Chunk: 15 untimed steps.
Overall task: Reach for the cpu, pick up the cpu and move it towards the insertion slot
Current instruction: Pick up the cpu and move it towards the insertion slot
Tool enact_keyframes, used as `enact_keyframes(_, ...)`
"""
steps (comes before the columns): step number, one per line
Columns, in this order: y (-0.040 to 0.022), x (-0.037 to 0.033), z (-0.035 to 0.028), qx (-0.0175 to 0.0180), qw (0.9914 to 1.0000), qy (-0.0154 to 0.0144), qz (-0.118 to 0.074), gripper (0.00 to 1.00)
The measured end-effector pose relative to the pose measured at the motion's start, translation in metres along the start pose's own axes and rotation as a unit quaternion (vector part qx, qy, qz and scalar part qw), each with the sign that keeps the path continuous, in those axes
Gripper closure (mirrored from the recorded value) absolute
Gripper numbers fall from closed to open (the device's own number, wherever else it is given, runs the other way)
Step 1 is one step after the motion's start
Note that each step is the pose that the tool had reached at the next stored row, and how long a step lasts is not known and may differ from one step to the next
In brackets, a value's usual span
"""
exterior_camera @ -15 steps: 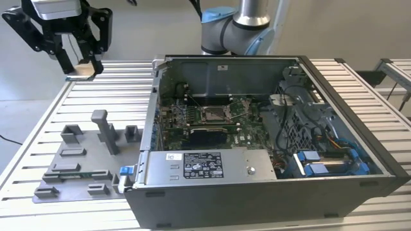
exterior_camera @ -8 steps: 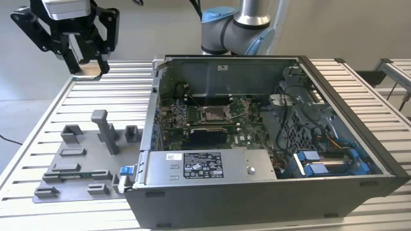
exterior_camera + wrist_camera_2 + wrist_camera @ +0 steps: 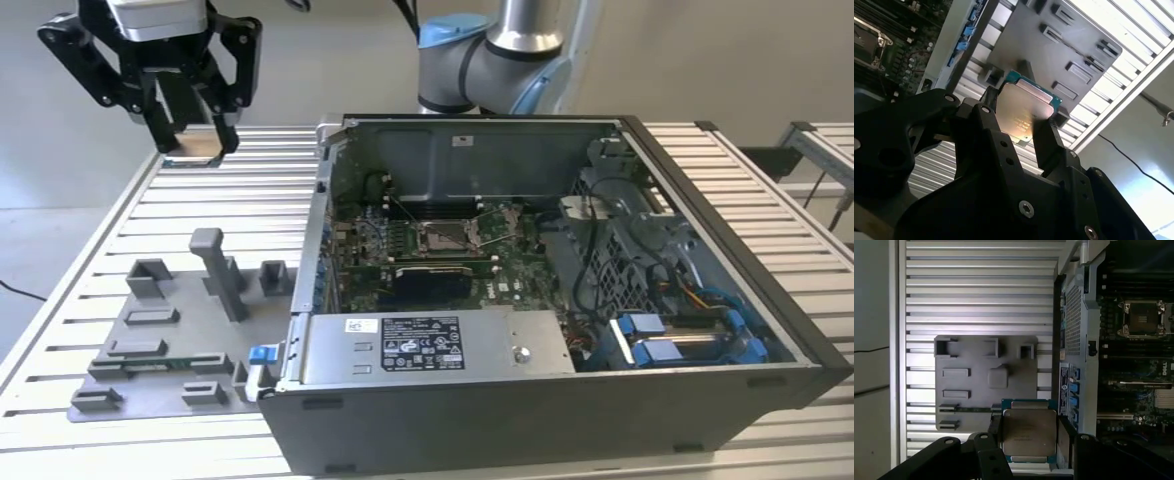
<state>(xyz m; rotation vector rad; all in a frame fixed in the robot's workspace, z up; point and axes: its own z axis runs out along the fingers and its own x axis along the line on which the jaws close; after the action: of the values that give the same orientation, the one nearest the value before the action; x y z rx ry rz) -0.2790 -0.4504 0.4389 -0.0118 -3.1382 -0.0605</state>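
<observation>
Well, gripper (image 3: 198, 143): closed on the cpu (image 3: 195, 152), fingers pinching two opposite edges, raised high over the counter (image 3: 254, 190) at the exterior view's left.
cpu: held off the counter, its pale metal top showing in both wrist views (image 3: 1024, 112) (image 3: 1029, 432).
insertion slot (image 3: 445, 235): inside the open computer case (image 3: 534, 420), well apart from the cpu.
grey fixture plate (image 3: 160, 330): flat on the counter, just beside the case.

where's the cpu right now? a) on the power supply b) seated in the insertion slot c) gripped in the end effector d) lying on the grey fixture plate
c: in both wrist views the cpu sits clamped in the end effector, well above the grey fixture plate.
</observation>
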Motion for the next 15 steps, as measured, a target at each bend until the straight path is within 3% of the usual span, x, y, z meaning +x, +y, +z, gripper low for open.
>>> enact_keyframes(13, 0.0002, -0.0159, 0.0000, 0.0000, 1.00000, 0.0000, 0.000, 1.00)
enact_keyframes(15, 0.0004, -0.0212, -0.0001, 0.0000, 1.00000, 0.0000, 0.000, 1.00)
